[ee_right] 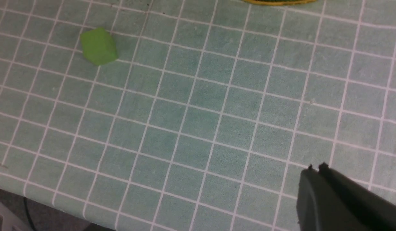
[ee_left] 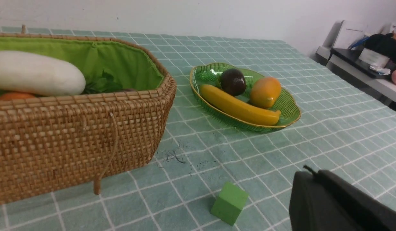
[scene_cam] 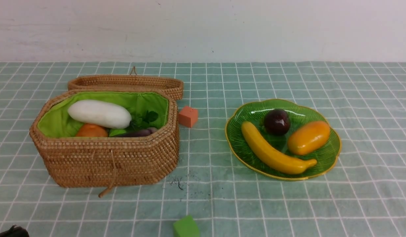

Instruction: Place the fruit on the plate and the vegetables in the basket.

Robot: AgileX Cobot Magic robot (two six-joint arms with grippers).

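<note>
The green plate [scene_cam: 242,113] on the right holds the fruit: a yellow banana [scene_cam: 272,154], a dark-purple mangosteen [scene_cam: 277,121] and an orange mango [scene_cam: 309,137]. On the left, the open woven basket [scene_cam: 107,161] contains the vegetables: a white radish [scene_cam: 99,114], an orange potato [scene_cam: 91,131], a sliver of green gourd [scene_cam: 117,132] and a purple eggplant [scene_cam: 137,133]. My left gripper [ee_left: 313,173] is shut and empty, high over the cloth near the front. Also shut and empty, my right gripper [ee_right: 316,168] hovers over bare cloth near the table's front edge.
An orange cube [scene_cam: 188,116] sits between basket and plate. A green cube [scene_cam: 186,227] lies near the front edge. The basket's lid [scene_cam: 127,82] lies open behind it. A side desk with clutter [ee_left: 371,57] stands beyond the table's right side.
</note>
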